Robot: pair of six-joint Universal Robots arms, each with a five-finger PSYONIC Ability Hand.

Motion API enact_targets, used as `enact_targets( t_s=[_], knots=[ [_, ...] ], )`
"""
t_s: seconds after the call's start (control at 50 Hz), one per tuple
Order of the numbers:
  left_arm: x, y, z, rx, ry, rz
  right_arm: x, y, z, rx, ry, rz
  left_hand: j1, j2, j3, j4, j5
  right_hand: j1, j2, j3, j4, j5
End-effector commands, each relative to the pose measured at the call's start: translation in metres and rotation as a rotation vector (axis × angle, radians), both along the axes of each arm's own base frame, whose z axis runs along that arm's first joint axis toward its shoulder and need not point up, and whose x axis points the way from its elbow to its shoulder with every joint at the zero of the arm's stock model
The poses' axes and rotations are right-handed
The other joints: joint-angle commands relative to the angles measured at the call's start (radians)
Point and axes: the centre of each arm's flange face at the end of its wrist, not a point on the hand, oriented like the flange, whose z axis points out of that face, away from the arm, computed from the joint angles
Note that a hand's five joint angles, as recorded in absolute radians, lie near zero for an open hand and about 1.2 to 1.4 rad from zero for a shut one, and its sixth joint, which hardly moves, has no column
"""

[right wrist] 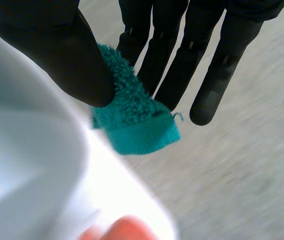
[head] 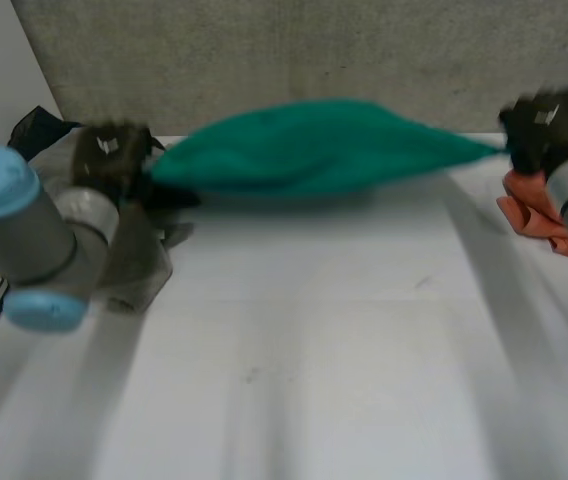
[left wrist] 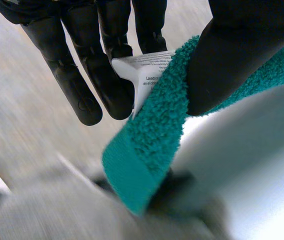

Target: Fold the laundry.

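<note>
We see the teal towel (head: 309, 150) stretched in the air over the far side of the white counter (head: 314, 380), taut between both hands. The left hand (head: 109, 160) pinches one corner, beside the white label (left wrist: 147, 67), between thumb and fingers. The right hand (head: 544, 125) grips the opposite corner the same way. A grey cloth (head: 139, 260) lies on the counter below the left hand, and an orange cloth (head: 534, 215) sits just beside the right hand. A grey wall (head: 314, 50) stands behind the towel.

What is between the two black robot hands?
A green towel, held above the white table, spans the gap in the head view; the left robot hand and right robot hand each pinch an end.
</note>
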Motion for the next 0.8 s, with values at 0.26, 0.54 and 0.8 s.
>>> enact_targets(
  t_s=[0.26,0.54,0.8],
  knots=[
    [0.026,0.082,-0.043,0.320,-0.341,-0.029,-0.017,0.038,-0.066,0.300,0.147,0.023,-0.715,-0.751,-0.750,-0.754,-0.702,0.269,0.217,0.206,0.198,0.221],
    [0.009,0.066,-0.022,0.308,-0.461,-0.119,-0.010,0.048,-0.074,0.317,0.151,0.060,-0.845,-0.881,-0.879,-0.884,-0.832,0.269,0.217,0.206,0.198,0.221],
    [-0.029,0.041,-0.034,0.395,-0.534,-0.250,-0.011,0.048,-0.078,0.322,0.165,0.061,-0.692,-0.728,-0.727,-0.731,-0.679,0.269,0.217,0.206,0.198,0.221]
  ],
)
